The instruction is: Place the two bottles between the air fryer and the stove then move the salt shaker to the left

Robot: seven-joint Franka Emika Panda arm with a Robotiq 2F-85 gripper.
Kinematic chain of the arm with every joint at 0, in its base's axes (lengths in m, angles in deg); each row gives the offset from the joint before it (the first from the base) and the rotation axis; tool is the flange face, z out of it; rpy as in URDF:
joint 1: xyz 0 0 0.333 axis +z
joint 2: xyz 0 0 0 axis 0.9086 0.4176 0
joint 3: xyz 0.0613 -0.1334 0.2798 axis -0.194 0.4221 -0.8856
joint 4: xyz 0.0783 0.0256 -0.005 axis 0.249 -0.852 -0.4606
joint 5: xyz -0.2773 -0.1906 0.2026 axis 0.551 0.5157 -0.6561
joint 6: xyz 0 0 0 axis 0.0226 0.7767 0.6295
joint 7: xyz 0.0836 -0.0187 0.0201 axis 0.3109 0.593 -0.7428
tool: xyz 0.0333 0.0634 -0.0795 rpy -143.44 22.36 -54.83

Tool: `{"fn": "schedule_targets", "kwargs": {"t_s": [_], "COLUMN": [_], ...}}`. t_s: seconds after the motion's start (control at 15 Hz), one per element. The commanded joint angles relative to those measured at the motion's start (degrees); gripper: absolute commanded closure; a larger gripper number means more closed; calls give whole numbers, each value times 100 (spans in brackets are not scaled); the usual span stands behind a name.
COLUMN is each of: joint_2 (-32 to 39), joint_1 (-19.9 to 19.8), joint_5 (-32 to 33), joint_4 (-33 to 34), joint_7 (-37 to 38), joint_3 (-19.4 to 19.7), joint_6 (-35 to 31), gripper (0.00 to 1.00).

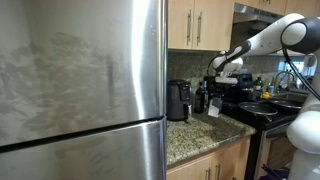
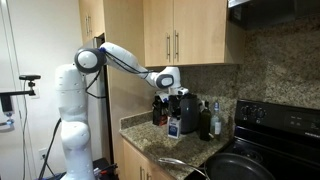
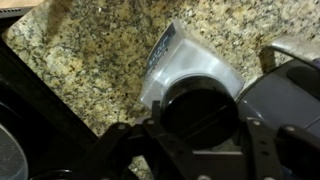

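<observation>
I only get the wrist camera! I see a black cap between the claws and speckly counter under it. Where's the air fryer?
Observer: The air fryer stands on the counter next to the big steel fridge, on the fridge side of the bottle your gripper holds.
Operator: And where's the stove?
Observer: The stove is at the counter's other end, past the bottle.
Operator: Is there another bottle?
Observer: Yes, a dark narrow-necked bottle stands by the back wall next to the air fryer.
</observation>
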Motion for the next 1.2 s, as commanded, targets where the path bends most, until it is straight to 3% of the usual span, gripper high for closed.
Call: {"fn": "schedule_targets", "kwargs": {"t_s": [0.0, 0.27, 0.4, 0.47, 0.6, 0.67, 0.87, 1.13], "joint_2": [-414, -619, -582, -412, -439, -439, -148, 634], "joint_1": [311, 885, 1042, 995, 1104, 1098, 1415, 1873], "joint_5": [-275, -378, -636, -381, -489, -490, -442, -77], "joint_4": [-479, -665, -587, -507, -507, -508, -322, 426], "joint_7": [-500, -663, -1036, -541, -686, -739, -1069, -1081], "joint_3": [-434, -1076, -1199, -1213, -1288, -1277, -1604, -2125], "joint_6": [36, 65, 13, 29, 27, 27, 7, 6], "gripper": [69, 69, 69, 44, 44, 69, 69, 69]}}
